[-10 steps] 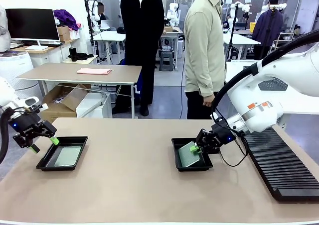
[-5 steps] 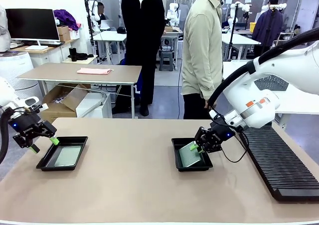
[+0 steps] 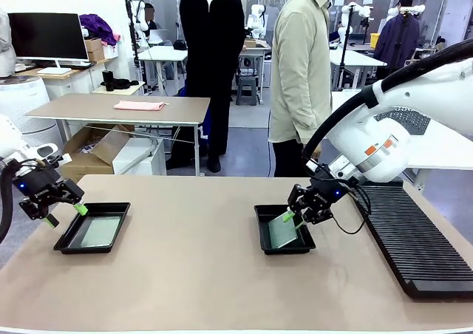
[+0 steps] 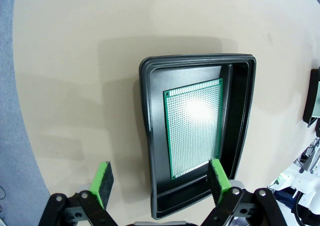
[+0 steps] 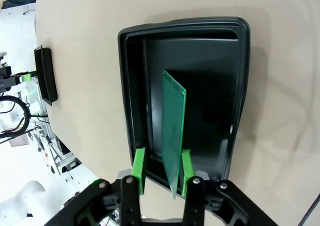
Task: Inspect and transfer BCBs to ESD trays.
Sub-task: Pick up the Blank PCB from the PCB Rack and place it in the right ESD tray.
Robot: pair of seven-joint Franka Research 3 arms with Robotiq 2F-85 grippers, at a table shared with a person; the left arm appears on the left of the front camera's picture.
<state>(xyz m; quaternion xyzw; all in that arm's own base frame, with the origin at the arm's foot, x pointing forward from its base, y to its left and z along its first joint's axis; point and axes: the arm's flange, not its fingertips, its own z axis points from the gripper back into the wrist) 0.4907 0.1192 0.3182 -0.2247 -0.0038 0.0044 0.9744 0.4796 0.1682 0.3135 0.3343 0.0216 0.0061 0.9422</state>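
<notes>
lying flat in left tray (image 3: 94,229): one green board (image 4: 195,127); left gripper (image 4: 161,178) wide apart, empty, above its far-left rim. right gripper (image 5: 162,171) part-open astride second board (image 5: 173,133), tilted on edge in right tray (image 3: 284,230); contact unclear.

I count two black ESD trays on my tabletop (image 3: 192,275): the left tray (image 3: 70,239) and the right tray (image 3: 264,239). Two green BCBs: one board (image 4: 195,127) in the left tray, another (image 5: 173,131) in the right. One ribbed black rack (image 3: 417,249). Two people stand beyond the far edge.
</notes>
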